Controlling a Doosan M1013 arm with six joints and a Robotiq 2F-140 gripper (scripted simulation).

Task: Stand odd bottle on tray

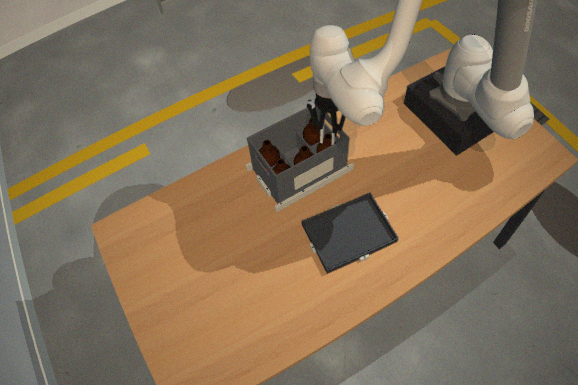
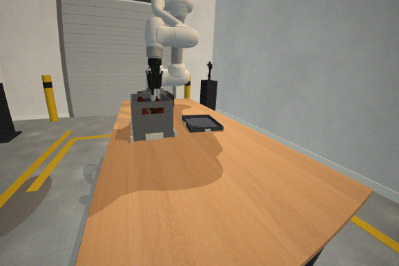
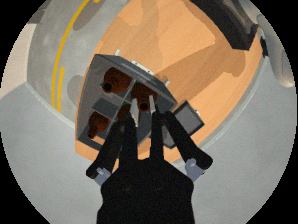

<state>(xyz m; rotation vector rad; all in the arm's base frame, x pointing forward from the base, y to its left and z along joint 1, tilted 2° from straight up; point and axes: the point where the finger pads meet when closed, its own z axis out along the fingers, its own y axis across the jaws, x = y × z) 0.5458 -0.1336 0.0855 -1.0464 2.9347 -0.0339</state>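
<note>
Over the wooden tabletop [image 1: 225,311] [image 2: 207,208] [image 3: 195,35], gripper [image 1: 328,140] [image 2: 155,98] [image 3: 143,102] apparently open around the right-hand near bottle [image 1: 324,148] [image 3: 144,92]; keep square, gauge neck width, avoid tilting.

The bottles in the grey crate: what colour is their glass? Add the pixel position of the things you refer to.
The bottles [image 1: 269,153] [image 3: 116,81] are dark reddish-brown; this shows best in the wrist view.

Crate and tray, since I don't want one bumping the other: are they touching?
Apart. The top view shows it: a strip of wooden tabletop runs between the crate and the tray.
</note>
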